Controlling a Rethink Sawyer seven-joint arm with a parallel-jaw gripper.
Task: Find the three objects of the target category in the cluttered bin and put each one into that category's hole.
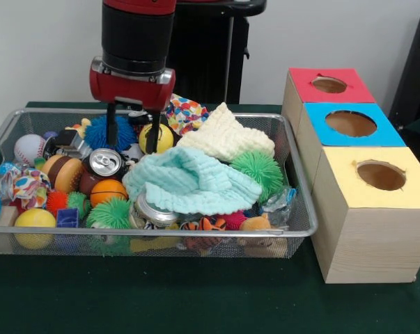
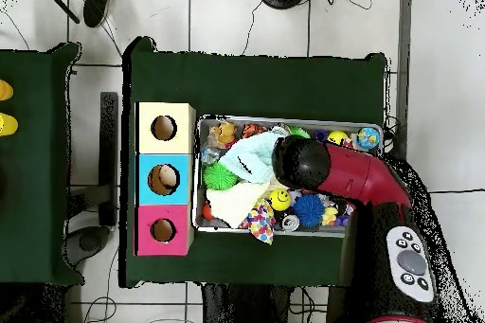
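Front view: the gripper (image 1: 133, 132) hangs above the wire bin (image 1: 304, 209), over about the middle of it.
Jaws: two black fingers (image 1: 112, 125) stand apart, with nothing between them.
Below the gripper: a silver can (image 1: 105, 163) lies just under the finger on the picture's left, and a yellow smiley ball (image 1: 156, 138) sits behind the one on the picture's right.
Task's thing: the task does not say which kind to find, so the wanted things cannot be picked out; they would be somewhere in the bin's pile.
Holes: three boxes stand beside the bin, a red box (image 1: 328, 85), a blue box (image 1: 350, 124) and a yellow box (image 1: 379, 175), each with a round hole on top.
Why there: the boxes sit close to the bin, likely so the arm has a short trip.
Cloths: a mint cloth (image 1: 192, 181) and a cream cloth (image 1: 227, 136) lie on top of the toys and likely hide some.
Overhead view: the arm (image 2: 355, 175) covers the gripper, so the fingers do not show.
Only from above: all three holes are seen straight down, and the blue box (image 2: 164, 179) seems to have something pale inside.
Only from the front: the open fingers and the can under them.
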